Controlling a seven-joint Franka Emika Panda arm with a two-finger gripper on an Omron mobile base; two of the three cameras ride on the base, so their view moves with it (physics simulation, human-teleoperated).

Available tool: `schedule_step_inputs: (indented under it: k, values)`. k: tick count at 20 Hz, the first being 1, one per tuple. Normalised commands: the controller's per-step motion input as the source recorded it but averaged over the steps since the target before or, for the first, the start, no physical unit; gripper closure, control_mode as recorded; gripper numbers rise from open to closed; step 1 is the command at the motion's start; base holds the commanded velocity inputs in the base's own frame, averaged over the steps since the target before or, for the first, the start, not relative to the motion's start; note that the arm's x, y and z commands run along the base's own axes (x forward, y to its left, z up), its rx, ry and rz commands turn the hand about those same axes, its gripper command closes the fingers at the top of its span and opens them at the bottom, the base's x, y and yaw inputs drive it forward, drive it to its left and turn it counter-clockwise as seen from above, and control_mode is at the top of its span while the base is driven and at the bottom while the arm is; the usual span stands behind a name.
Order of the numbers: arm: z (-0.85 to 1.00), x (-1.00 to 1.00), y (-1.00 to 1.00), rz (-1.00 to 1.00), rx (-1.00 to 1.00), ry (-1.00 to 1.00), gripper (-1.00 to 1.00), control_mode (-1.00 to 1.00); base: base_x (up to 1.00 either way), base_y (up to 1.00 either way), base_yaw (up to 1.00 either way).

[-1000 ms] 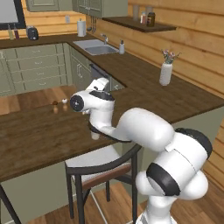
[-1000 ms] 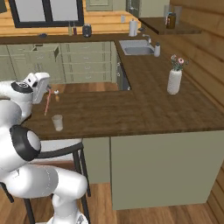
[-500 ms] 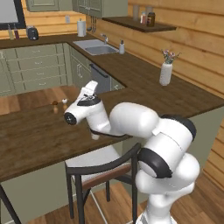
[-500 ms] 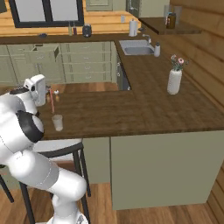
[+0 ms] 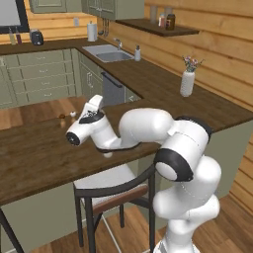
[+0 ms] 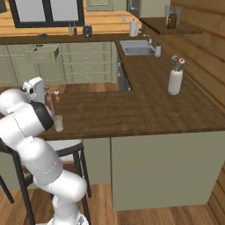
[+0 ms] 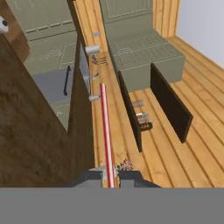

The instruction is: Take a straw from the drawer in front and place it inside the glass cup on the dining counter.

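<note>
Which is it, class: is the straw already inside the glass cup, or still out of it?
Out. The gripper holds the straw; the glass cup stands empty.

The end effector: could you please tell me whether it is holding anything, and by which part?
The end effector is shut on the thin, straight red-pink straw, pinched at one end between the two fingertips; the rest of the stick runs free beyond them.

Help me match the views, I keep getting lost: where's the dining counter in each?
Left base view: the dining counter spans the left and middle.
Right base view: it runs across the middle.
Hand view: it is the dark slab at left.
Shared landmark: the sage-green cabinets beyond it.
</note>
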Motion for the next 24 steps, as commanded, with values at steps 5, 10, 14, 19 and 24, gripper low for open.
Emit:
schedule_step_inputs:
  k: [5, 10, 14, 19, 24]
  values:
    - [-0.28, 0.07, 0.01, 0.0, -0.03, 0.0, 1.0, -1.0, 0.0, 0.0, 0.0]
    - [-0.25, 0.12, 0.0, 0.0, -0.04, 0.0, 1.0, -1.0, 0.0, 0.0, 0.0]
    - [-0.12, 0.25, 0.0, 0.0, -0.02, -0.01, 1.0, -1.0, 0.0, 0.0, 0.0]
    - [-0.15, 0.34, 0.0, 0.0, 0.0, 0.0, 1.0, -1.0, 0.0, 0.0, 0.0]
    - [-0.17, 0.3, 0.0, 0.0, 0.0, 0.0, 1.0, -1.0, 0.0, 0.0, 0.0]
